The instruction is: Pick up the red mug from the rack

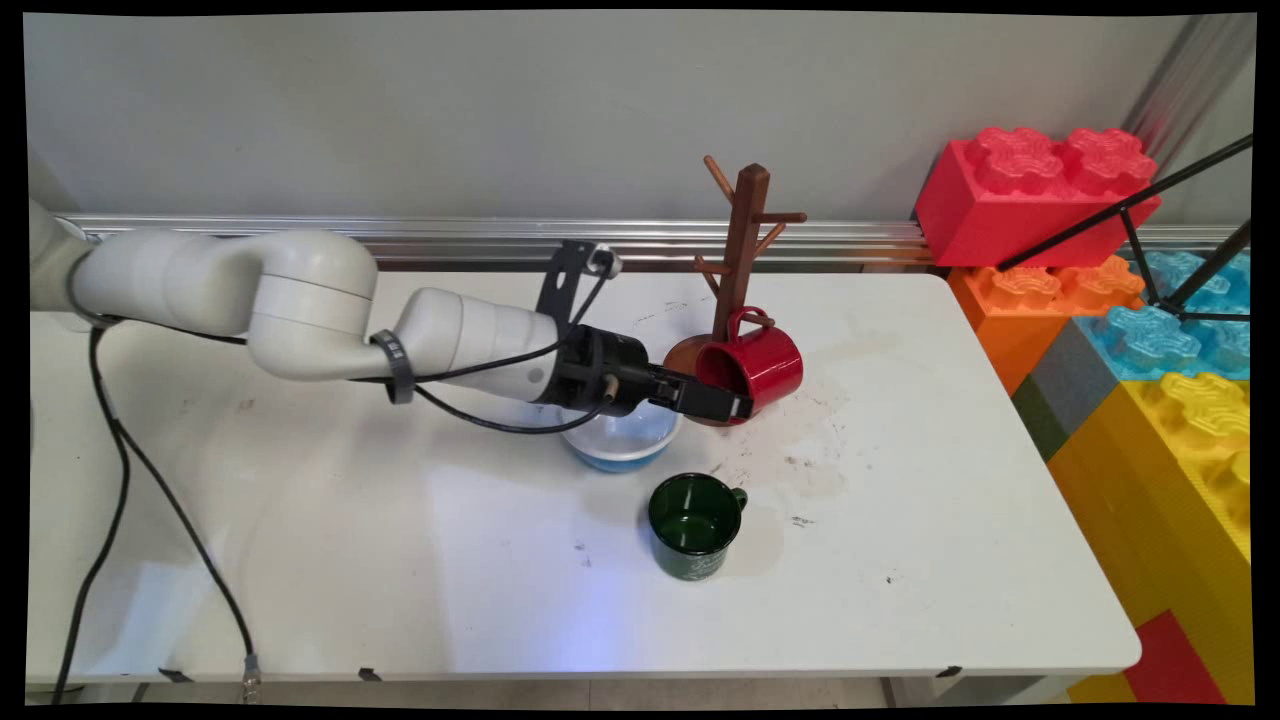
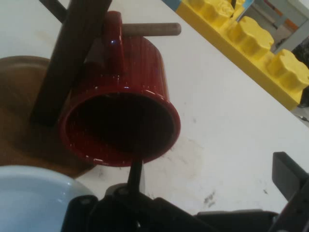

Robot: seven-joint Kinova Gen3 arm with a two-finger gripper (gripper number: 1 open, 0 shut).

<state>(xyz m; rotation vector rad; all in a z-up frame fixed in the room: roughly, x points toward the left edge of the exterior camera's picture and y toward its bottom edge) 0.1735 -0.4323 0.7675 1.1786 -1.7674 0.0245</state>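
So the hand [image 1: 738, 405] [image 2: 212, 176] is reaching in low from the left and sitting right at the mouth of the red mug [image 1: 765, 365] [image 2: 140, 63]. It's standing wide open: in the hand view one finger [image 2: 135, 176] is poking up at the lower edge of the mug's rim, and the other one [image 2: 287, 174] is hanging way off to the side over bare counter [image 1: 400, 560] [image 2: 227, 111]. Not clamping anything.

The red mug is hanging by its handle on a low peg [image 2: 154, 29] of the brown wooden mug tree [image 1: 745, 240] [image 2: 67, 53], tipped over with its opening facing the hand. It's leaning against the tree's post, just above the round base [image 1: 685, 355] [image 2: 19, 121].

Under the wrist a white bowl with a blue underside [image 1: 625, 445] [image 2: 34, 193] is sitting just beside the tree's base. Nearer the front edge, a dark green mug [image 1: 695, 525] is standing upright, handle pointing right. It's carrying some pale print on its side, but I can't read it.

Off the counter's right end, giant toy bricks are stacking up: a red one [image 1: 1030, 190] on an orange one [image 1: 1040, 300], with blue [image 1: 1190, 320] and yellow [image 1: 1180, 440] [image 2: 251, 38] ones nearer the camera. Thin black tripod legs [image 1: 1130, 210] are crossing in front of them.
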